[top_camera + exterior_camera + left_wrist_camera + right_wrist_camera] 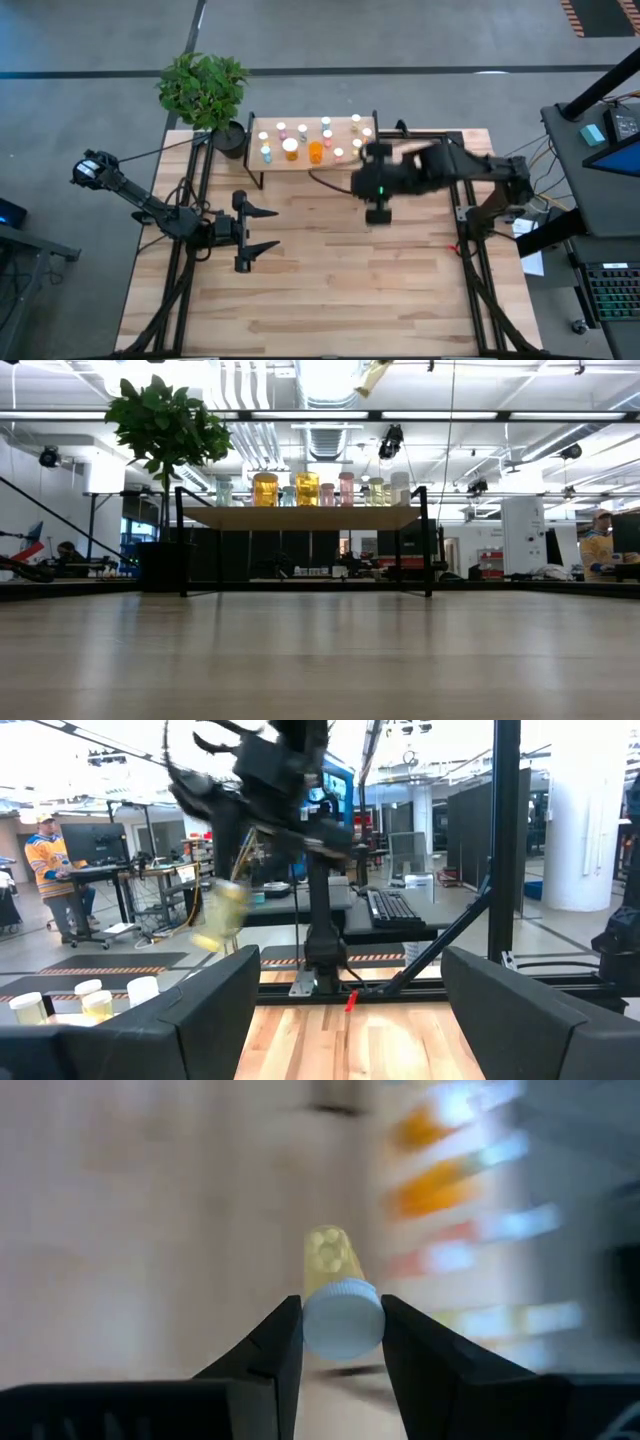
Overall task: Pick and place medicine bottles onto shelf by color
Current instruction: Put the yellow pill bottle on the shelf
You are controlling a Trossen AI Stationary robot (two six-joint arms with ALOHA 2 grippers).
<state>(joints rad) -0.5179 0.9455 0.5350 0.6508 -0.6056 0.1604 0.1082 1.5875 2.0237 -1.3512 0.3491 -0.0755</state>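
Right tool [222, 920] holds a yellowish bottle [220, 918] above the table [350, 1040]

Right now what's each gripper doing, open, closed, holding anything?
Left gripper: open, holding nothing, over the table.
Right gripper: closed on a yellowish bottle by its cap end, near the shelf.

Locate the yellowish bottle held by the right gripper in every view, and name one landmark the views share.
High view: hidden under the blurred right gripper, just in front of the shelf.
Low view: not in it.
Left wrist view: yellowish bottle, blurred, hanging below the dark right arm.
Right wrist view: bottle centred, pale cap clamped between the fingers.
Shared landmark: the shelf and its rows of bottles, seen in all four views.
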